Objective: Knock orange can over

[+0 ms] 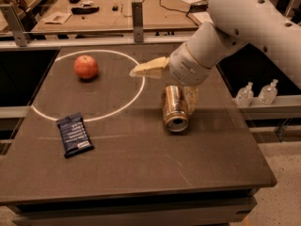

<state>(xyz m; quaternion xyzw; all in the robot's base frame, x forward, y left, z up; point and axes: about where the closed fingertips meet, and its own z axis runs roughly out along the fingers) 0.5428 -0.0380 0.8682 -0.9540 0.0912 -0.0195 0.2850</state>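
Note:
The orange can [174,108] lies on its side on the dark table [141,159], right of centre, its silver open end facing the front. My gripper [164,86] hangs just above and behind the can, open, with one cream finger [149,68] pointing left over the table and the other finger [192,99] pointing down beside the can's right side. It holds nothing. The white arm comes in from the upper right.
A reddish apple [86,67] sits inside a white circle line [94,119] at the back left. A dark blue snack packet [75,134] lies at the front left. Two small bottles [257,93] stand on a ledge right of the table. A workbench [117,13] is behind.

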